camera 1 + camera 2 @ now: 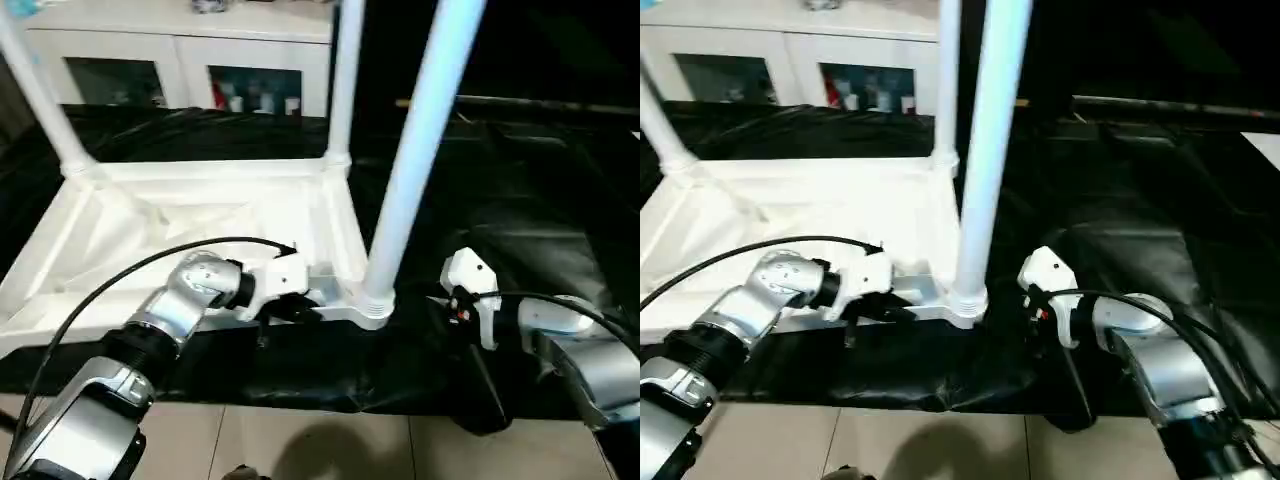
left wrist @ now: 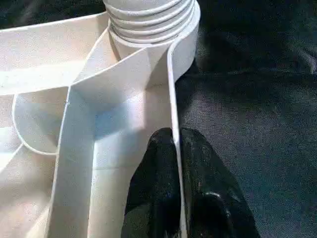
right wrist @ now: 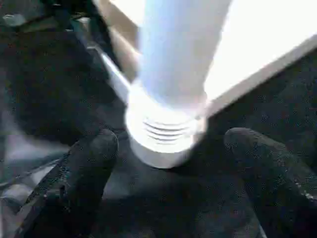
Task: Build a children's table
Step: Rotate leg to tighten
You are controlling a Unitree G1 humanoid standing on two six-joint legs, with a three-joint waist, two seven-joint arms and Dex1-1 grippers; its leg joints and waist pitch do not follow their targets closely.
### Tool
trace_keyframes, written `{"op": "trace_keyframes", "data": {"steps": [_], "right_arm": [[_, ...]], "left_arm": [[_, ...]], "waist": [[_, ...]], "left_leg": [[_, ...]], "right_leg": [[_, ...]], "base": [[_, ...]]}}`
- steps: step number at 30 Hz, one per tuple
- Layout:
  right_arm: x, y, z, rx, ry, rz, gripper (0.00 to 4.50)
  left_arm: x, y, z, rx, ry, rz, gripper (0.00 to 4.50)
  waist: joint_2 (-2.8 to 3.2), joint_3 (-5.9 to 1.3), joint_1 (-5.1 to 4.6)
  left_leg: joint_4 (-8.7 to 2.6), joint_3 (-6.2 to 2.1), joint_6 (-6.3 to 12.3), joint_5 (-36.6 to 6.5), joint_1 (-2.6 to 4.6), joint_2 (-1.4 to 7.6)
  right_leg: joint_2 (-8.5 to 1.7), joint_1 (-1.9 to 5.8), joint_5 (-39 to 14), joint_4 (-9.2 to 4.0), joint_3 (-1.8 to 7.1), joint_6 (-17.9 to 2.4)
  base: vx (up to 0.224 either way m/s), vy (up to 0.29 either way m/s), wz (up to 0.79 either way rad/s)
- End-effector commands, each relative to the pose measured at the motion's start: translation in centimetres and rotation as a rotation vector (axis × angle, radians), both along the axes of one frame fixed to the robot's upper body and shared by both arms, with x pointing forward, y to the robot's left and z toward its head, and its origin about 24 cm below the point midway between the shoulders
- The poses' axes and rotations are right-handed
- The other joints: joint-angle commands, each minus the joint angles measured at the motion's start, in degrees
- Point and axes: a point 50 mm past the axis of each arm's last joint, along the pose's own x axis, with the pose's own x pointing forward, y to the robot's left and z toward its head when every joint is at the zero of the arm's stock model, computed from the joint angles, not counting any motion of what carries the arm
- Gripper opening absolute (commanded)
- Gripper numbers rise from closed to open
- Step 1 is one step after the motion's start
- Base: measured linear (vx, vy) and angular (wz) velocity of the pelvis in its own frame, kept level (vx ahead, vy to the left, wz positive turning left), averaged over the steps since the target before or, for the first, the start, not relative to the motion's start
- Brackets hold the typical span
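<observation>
The white plastic children's table top (image 1: 200, 215) lies upside down on the black-draped worktop (image 1: 520, 230), its ribbed underside facing up. Three white tapered tube legs stand up from its corner sockets: one at the far left corner (image 1: 35, 90), one at the far right corner (image 1: 345, 80), and the nearest leg (image 1: 420, 150) at the near right corner, leaning slightly to the right as it rises. In the left wrist view the threads at the base of that near leg (image 2: 148, 15) still show above the round socket, so it is not sunk fully in.

The left tool (image 2: 177, 178) is at the near rim of the top, just beside that corner socket. Its two black fingers (image 2: 153, 183) are pressed together on the thin upright rim wall, one on the inside and one on the outside, pinching it. Its silver forearm (image 1: 180, 310) reaches in from the lower left, with a black cable arching over it.

The right tool (image 3: 168, 163) is low above the worktop to the right of the near leg, apart from it. Its black fingers (image 3: 91, 163) are spread wide, one on each side of the threaded base of the leg as seen from the right wrist view, and touch nothing.

Behind the worktop stands a white cabinet with glass doors (image 1: 180, 60), with small coloured items on its shelves. Pale floor tiles (image 1: 300, 440) show at the near edge.
</observation>
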Motion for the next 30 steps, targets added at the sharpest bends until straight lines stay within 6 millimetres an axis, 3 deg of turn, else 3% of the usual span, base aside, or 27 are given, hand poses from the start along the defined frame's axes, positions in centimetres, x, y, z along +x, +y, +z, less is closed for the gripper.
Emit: {"op": "trace_keyframes", "data": {"steps": [1, 7, 13, 17, 18, 23, 24, 28, 30], "right_arm": [[1.0, -0.1, 0.3, -0.007, -0.055, -0.079, 4.03], [1.7, 1.4, 0.0, 0.112, -0.06, -0.12, 4.46], [1.6, 3.3, -1.1, 0.106, -0.025, -0.035, 4.46], [2.3, 3.7, -1.2, 0.107, -0.041, -0.061, 4.46], [2.4, 3.8, -1.3, 0.102, -0.043, -0.056, 4.46], [2.8, 4.1, -1.4, 0.114, -0.046, -0.052, 4.46], [2.9, 4.1, -1.4, 0.118, -0.045, -0.048, 4.19], [3.0, 4.2, -1.6, 0.119, -0.04, -0.03, 4.06], [3.0, 4.2, -1.6, 0.117, -0.038, -0.024, 3.68]], "left_arm": [[0.4, 0.6, 0.1, -0.055, 0.006, 0.078, 0.04], [0.5, 0.6, 0.1, -0.093, 0.047, 0.115, 0.0], [0.2, 0.2, -0.2, -0.127, 0.08, 0.127, 0.0], [0.2, 0.2, -0.2, -0.124, 0.084, 0.128, 0.0], [0.1, 0.2, -0.2, -0.123, 0.086, 0.128, 0.0], [-0.1, 0.4, -0.3, -0.121, 0.094, 0.131, 0.0], [-0.1, 0.5, -0.3, -0.12, 0.095, 0.132, 0.0], [-0.2, 0.6, -0.5, -0.12, 0.1, 0.139, 0.0], [-0.3, 0.7, -0.5, -0.121, 0.103, 0.142, 0.0]], "waist": [[-0.74, -3.45, -0.12], [-0.85, -3.49, -0.78], [-0.72, -3.43, -1.1], [-0.75, -3.35, -1.17], [-0.99, -3.4, -1.19], [-0.96, -3.46, -1.09], [-1.1, -3.39, -1.18], [-1.2, -3.35, -1.21], [-1.22, -3.34, -1.25]], "left_leg": [[-3.87, -1.06, -0.76, -15.06, 1.17, 1.23], [-3.99, -1.11, -0.52, -15.07, 1.04, 1.29], [-3.92, -0.93, 0.24, -14.59, 1.12, 1.32], [-4.03, -0.95, -0.26, -15.38, 1.21, 1.39], [-4.02, -0.93, -0.23, -15.1, 1.22, 1.41], [-3.9, -0.82, 0.48, -13.42, 1.08, 1.39], [-3.92, -0.81, 0.62, -13.7, 1.04, 1.34], [-4.0, -0.87, 0.57, -14.09, 1.04, 1.43], [-3.98, -0.84, 0.72, -13.85, 1.05, 1.41]], "right_leg": [[-3.47, 1.85, -14.93, -5.11, 1.93, -10.09], [-3.5, 2.02, -14.86, -5.06, 1.87, -10.23], [-3.37, 1.99, -12.9, -5.0, 1.98, -11.23], [-3.51, 1.82, -15.03, -5.12, 2.07, -10.87], [-3.46, 1.88, -14.64, -5.08, 2.07, -10.86], [-3.49, 2.03, -11.78, -4.8, 2.1, -11.32], [-3.48, 1.98, -12.62, -4.87, 2.07, -11.25], [-3.51, 1.99, -14.05, -4.95, 2.1, -10.71], [-3.52, 1.95, -14.13, -5.0, 2.11, -10.67]], "base": [[0.0, 0.0, 0.0], [0.0, 0.0, 0.0], [0.0, 0.0, 0.0], [0.0, 0.0, 0.0], [0.0, 0.0, 0.0], [0.0, 0.0, 0.0], [0.0, 0.0, 0.0], [0.0, 0.0, 0.0], [0.0, 0.0, 0.0]]}}
